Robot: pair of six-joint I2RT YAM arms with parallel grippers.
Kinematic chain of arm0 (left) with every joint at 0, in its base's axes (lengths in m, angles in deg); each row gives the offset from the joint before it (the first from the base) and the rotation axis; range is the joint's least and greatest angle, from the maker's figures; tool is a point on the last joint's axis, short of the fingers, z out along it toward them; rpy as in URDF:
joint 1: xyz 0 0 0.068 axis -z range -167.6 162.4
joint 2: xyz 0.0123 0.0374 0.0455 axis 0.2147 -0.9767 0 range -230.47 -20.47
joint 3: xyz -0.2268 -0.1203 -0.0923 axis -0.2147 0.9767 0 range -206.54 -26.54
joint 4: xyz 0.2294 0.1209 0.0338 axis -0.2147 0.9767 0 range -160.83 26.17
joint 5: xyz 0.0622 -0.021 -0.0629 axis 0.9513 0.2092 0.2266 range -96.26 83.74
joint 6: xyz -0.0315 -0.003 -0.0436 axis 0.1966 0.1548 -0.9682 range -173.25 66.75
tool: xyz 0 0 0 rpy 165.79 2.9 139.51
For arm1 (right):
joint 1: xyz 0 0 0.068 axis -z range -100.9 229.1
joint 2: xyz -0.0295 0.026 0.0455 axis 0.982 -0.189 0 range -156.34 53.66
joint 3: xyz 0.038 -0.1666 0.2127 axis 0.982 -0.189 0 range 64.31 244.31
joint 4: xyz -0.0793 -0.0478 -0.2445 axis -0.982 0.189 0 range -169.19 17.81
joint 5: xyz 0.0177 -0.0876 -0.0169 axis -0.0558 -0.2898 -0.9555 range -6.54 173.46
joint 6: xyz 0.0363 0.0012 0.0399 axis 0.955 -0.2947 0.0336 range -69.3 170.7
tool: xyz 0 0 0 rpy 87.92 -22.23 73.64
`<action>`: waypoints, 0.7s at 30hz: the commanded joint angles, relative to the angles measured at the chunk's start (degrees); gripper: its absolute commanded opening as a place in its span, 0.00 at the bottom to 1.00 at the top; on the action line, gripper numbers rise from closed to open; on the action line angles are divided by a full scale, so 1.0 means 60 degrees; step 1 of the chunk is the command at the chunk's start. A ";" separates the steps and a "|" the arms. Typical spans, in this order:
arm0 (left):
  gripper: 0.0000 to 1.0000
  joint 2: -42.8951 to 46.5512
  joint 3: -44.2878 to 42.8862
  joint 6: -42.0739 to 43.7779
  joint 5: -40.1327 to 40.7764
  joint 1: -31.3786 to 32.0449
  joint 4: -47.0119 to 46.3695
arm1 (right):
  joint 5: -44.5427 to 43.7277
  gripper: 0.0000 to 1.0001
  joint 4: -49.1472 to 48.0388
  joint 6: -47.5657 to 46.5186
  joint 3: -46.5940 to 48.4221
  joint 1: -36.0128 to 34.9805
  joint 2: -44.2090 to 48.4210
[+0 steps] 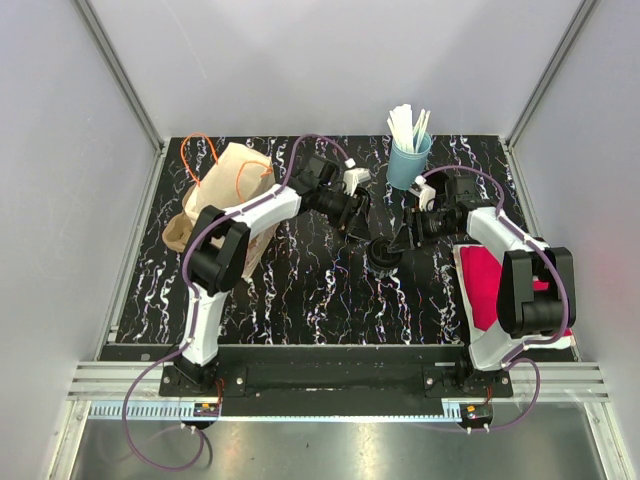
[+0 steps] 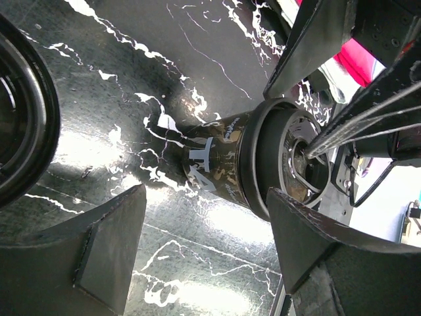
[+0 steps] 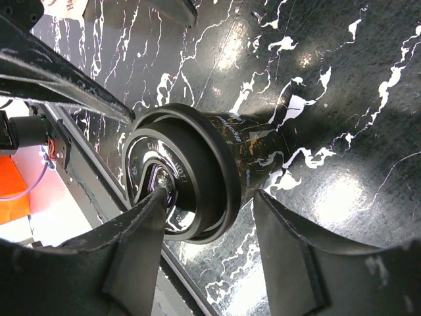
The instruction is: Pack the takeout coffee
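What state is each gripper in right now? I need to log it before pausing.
Left gripper: jaws open, holding nothing.
Right gripper: jaws astride the black plastic lid of the dark paper coffee cup; grip cannot be told.

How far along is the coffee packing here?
Done: the lid is on the coffee cup. In hand: the left gripper, open, and the right gripper sit either side of the cup, a right finger against the lid top. Left: the cup stands on the table, not in the paper bag.
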 commanded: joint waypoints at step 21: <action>0.72 0.0393 0.0332 0.0226 -0.0319 0.0163 -0.0297 | -0.0268 0.56 -0.0255 -0.0086 -0.0021 -0.0339 -0.0238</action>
